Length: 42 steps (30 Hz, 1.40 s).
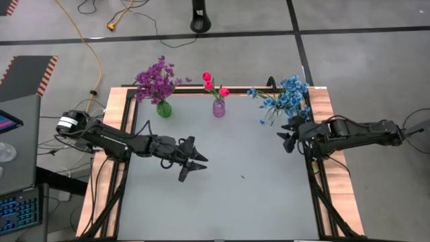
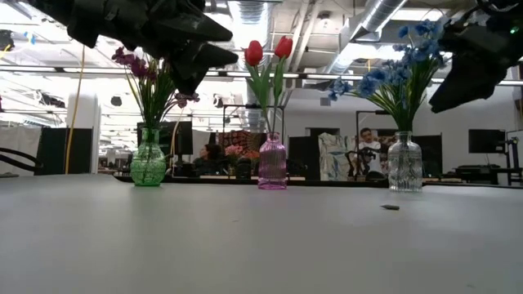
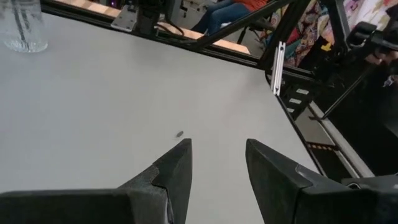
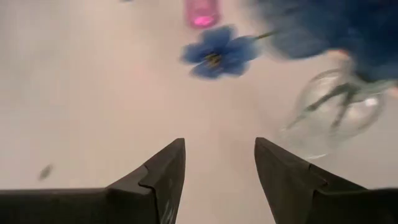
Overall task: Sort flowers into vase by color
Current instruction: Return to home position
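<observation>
My left gripper [image 1: 194, 164] hung open and empty over the table's [image 1: 222, 202] middle. My right gripper [image 1: 289, 138], jaws also parted and holding nothing, hovered beside the blue flowers [image 1: 287, 95] at the far right corner.

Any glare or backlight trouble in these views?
Low view: bright ceiling lights behind silhouette the left gripper and right gripper; green vase, purple vase and clear vase glow, lit through. High view: even light, no hard shadows on the table. Wrist views: no glare spots.
</observation>
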Each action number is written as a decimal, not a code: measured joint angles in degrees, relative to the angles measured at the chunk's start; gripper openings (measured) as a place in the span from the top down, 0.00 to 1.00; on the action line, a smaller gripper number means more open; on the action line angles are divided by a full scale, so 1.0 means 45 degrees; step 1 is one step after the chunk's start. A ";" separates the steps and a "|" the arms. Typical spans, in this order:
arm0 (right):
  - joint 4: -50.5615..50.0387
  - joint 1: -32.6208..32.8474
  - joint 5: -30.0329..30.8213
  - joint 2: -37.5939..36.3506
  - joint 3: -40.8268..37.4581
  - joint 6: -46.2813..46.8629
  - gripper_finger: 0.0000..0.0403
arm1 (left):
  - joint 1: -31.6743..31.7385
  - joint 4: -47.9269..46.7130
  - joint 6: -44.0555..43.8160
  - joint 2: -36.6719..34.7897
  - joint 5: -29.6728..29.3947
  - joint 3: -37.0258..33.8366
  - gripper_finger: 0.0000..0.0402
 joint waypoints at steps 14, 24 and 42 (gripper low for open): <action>0.0385 0.1451 -0.2605 0.0000 0.0726 -0.0109 0.65 | -0.0637 -0.4090 0.1301 -0.3864 -0.2040 0.0000 0.66; 0.1582 0.3006 -0.2615 0.0001 0.0726 -0.0006 0.91 | -0.1223 -0.4788 0.1457 -0.5875 -0.3368 -0.1059 0.66; 0.3868 0.4009 -0.2187 0.0039 0.0726 -0.2336 0.96 | -0.1077 -0.0953 0.2743 -0.6439 -0.3790 -0.4035 0.66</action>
